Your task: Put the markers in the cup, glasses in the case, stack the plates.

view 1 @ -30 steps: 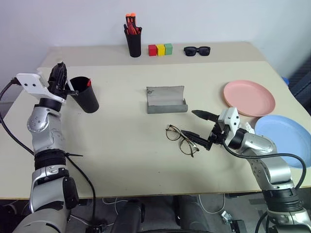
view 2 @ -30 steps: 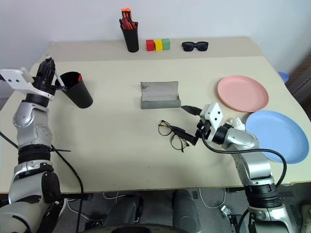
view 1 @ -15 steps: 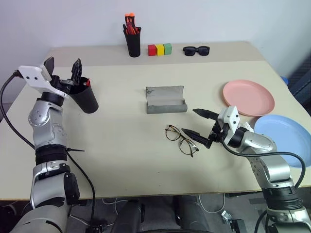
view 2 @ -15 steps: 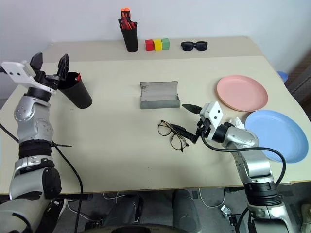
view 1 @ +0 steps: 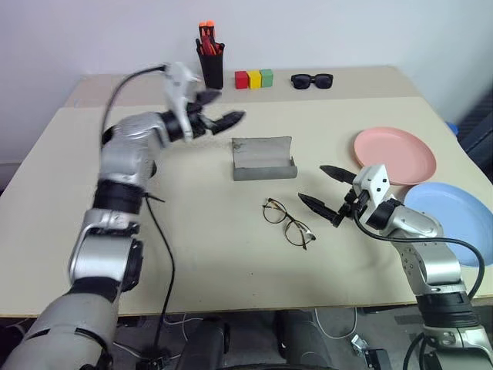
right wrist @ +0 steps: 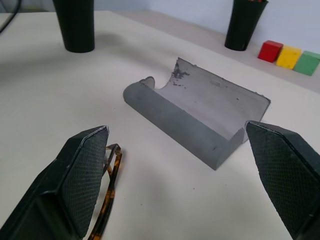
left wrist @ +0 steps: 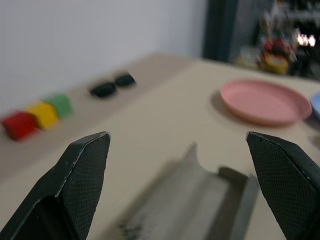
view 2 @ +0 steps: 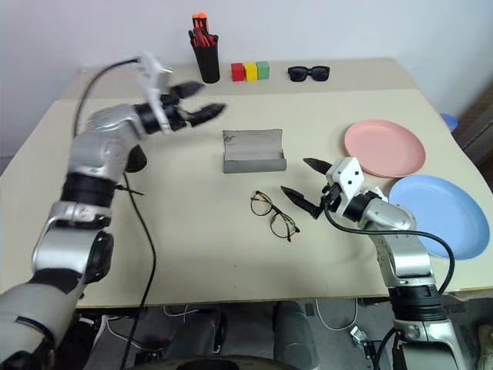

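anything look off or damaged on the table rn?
Mostly tidy. The open grey case has dark scuffs on the inside of its lid near one end. The glasses lie skewed on the table outside it, and the pink plate and blue plate are unstacked.

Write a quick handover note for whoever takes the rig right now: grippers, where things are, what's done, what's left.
Left gripper: open, empty, in the air above the table behind the case.
Right gripper: open, empty, just right of the glasses.
Case: open, empty, mid-table.
Glasses: on the table in front of the case.
Pink plate and blue plate: side by side, unstacked.
Cup: behind the left arm; contents can't be seen.
Left: case the glasses, stack plates.
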